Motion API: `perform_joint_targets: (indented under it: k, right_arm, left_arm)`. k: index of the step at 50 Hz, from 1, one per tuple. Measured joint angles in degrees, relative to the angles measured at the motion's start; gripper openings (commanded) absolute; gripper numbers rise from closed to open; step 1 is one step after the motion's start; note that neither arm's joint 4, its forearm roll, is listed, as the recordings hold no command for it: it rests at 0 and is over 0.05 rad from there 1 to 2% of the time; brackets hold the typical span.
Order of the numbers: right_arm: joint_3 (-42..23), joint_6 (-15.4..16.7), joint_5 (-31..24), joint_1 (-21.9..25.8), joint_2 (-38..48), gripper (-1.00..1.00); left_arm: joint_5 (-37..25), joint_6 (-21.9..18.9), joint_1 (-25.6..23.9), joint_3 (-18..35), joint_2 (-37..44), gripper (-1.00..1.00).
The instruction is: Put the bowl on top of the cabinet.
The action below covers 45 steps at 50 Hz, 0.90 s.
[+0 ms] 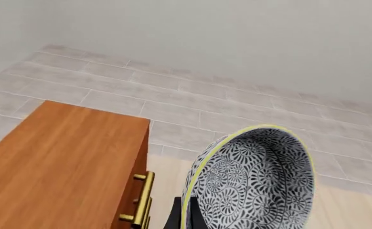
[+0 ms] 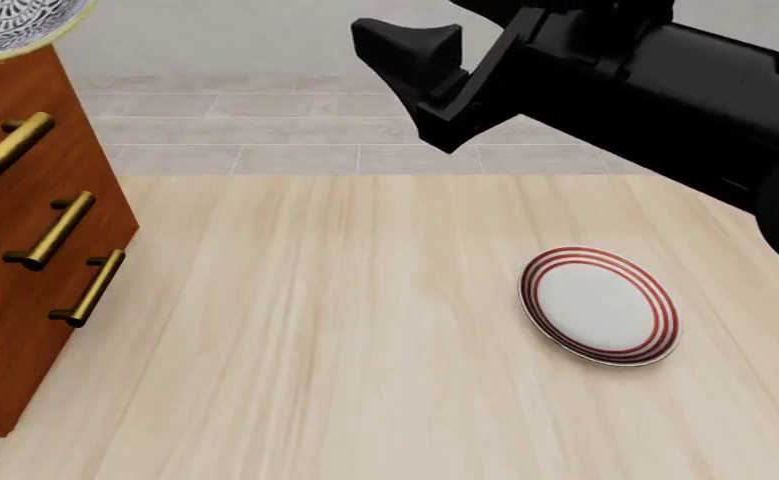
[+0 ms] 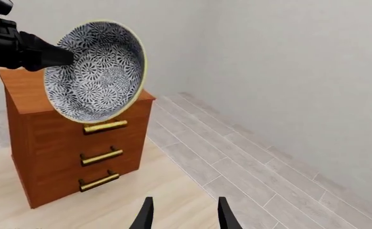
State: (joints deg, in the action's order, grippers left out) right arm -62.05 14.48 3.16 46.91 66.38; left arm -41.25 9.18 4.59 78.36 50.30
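The cabinet (image 3: 77, 148) stands at the left edge of the surface (image 2: 362, 360), the tilted bowl (image 3: 96, 71) is held above its top front edge by the left gripper (image 3: 61, 56), and the right gripper (image 3: 184, 214) hangs open and empty.

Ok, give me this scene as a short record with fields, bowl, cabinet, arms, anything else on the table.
bowl: patterned bowl, held tilted on edge above the cabinet, not resting on it
cabinet: wooden cabinet, three brass handles, top bare
left gripper: left gripper shut on the bowl's rim
right gripper: right gripper fingers apart, holding nothing
other: red-ringed plate on the table, apart from the cabinet
task status: bowl not yet set down
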Motion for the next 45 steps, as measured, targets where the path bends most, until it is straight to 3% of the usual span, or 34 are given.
perform_joint_targets:
  k: [26,45]
  right_arm:
    - [0.4,0.1,-0.1,0.3,-0.1,1.00]
    - [0.6,0.2,0.1,0.5,0.1,1.00]
  left_arm:
    - [2.6,1.1,10.2,-3.5,-1.6,-1.00]
    - [7.2,1.1,20.9,-5.7,-0.8,-1.00]
